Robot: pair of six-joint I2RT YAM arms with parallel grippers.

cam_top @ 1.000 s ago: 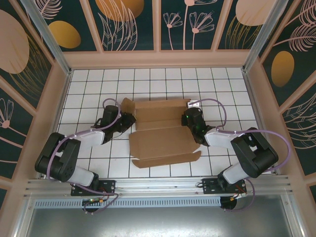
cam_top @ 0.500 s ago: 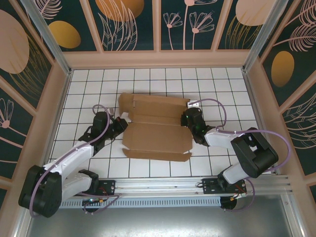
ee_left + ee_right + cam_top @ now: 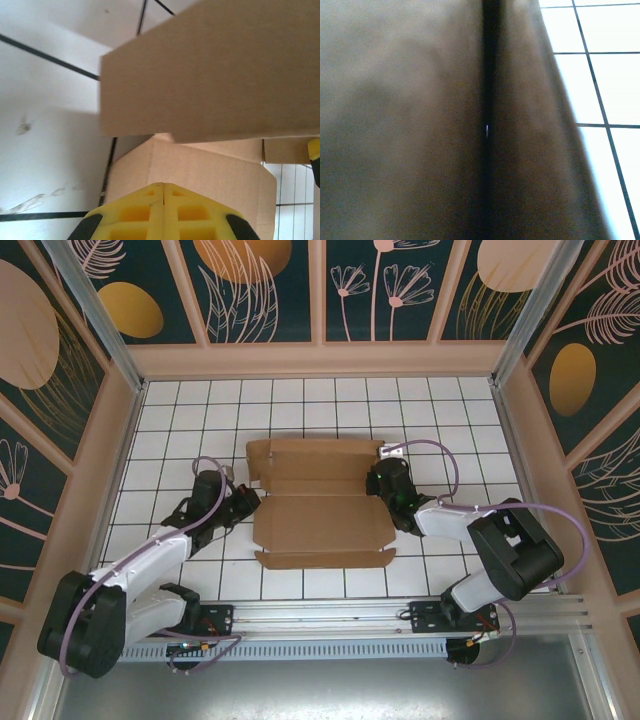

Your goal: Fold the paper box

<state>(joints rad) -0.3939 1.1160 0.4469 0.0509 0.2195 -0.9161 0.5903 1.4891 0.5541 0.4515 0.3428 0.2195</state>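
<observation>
No lettering, label, brand mark, number or sign can be read in any of the views. The brown cardboard of the paper box (image 3: 320, 520) is seen unprinted, and the white tiled tabletop (image 3: 180, 410) is marked by black grid lines alone.

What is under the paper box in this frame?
The paper box lies on the white tiled table, whose grid shows all around it. Anything beneath its flat panels is covered by the cardboard.
</observation>
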